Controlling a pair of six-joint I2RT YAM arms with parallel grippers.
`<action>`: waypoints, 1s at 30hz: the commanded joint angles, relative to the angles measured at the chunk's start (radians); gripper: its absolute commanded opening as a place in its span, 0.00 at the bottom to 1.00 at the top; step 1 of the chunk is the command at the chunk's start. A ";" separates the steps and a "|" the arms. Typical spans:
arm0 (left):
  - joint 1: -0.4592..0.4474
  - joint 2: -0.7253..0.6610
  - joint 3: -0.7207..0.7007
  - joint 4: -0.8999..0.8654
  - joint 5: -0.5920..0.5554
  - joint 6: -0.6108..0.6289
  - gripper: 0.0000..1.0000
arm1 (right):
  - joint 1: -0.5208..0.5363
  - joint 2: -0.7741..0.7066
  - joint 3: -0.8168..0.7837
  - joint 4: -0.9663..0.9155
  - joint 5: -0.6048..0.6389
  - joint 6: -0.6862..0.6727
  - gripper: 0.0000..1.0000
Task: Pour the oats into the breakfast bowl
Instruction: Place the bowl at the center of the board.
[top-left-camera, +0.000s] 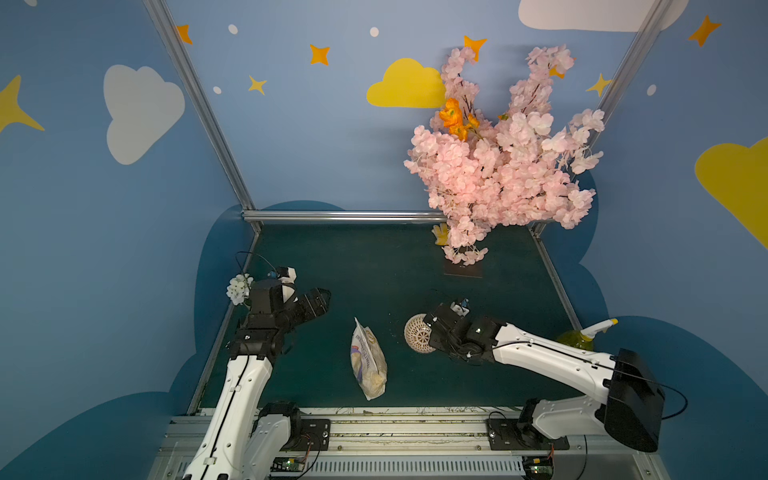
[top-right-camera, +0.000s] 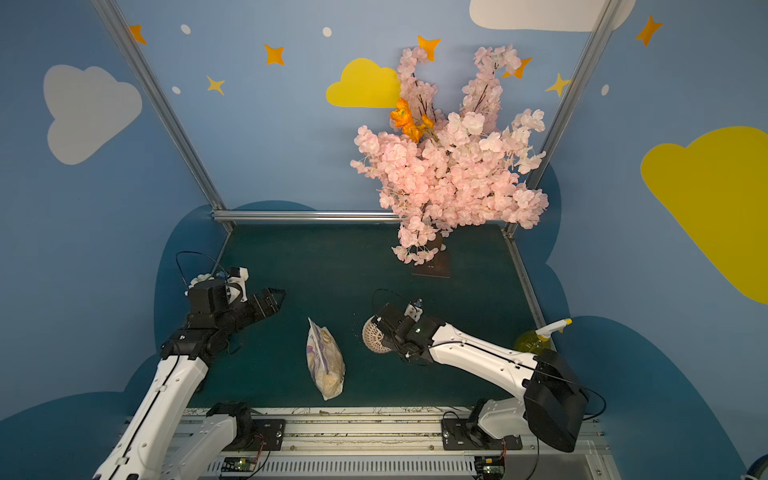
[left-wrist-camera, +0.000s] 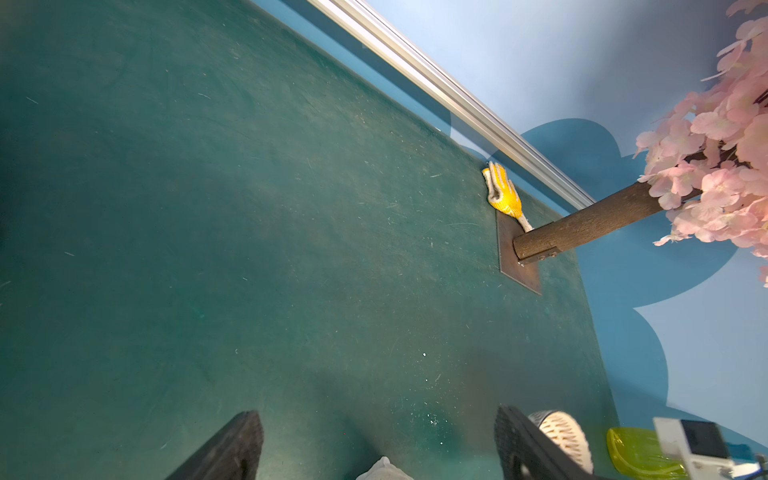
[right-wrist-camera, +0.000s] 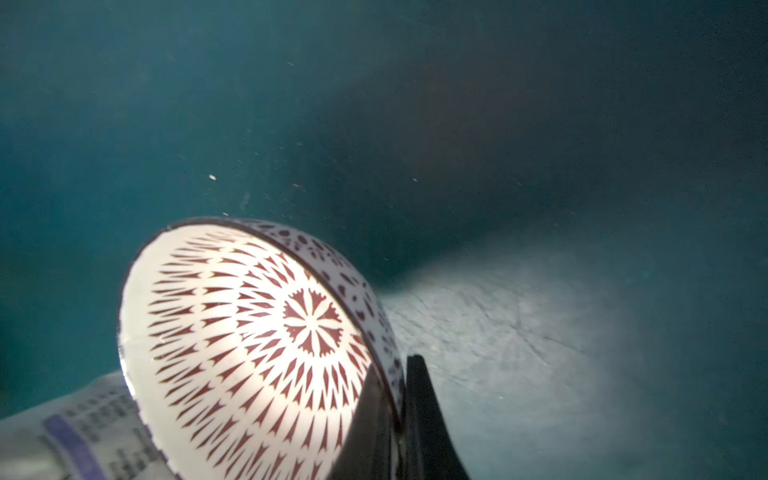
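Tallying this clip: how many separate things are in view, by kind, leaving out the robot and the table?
Bag of oats: 1
Breakfast bowl: 1
Pink blossom tree: 1
Yellow glove: 1
Yellow-green spray bottle: 1
White flower bunch: 1
Total: 6

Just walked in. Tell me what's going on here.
The right end effector is shut on the rim of the bowl, which looks empty inside. The bag of oats lies on the green table between the two arms, and neither arm touches it. The left end effector is open and empty, off to the bag's side. Nothing is poured yet.
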 joint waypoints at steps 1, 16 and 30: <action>0.004 0.006 -0.010 0.014 0.027 -0.007 0.91 | 0.029 -0.014 0.009 -0.081 0.003 -0.045 0.00; 0.004 0.007 -0.015 0.014 0.016 -0.004 0.92 | 0.089 0.093 0.035 -0.065 -0.038 -0.064 0.00; 0.004 0.008 -0.016 0.013 0.001 -0.001 0.92 | 0.066 0.197 0.047 0.076 -0.114 -0.070 0.20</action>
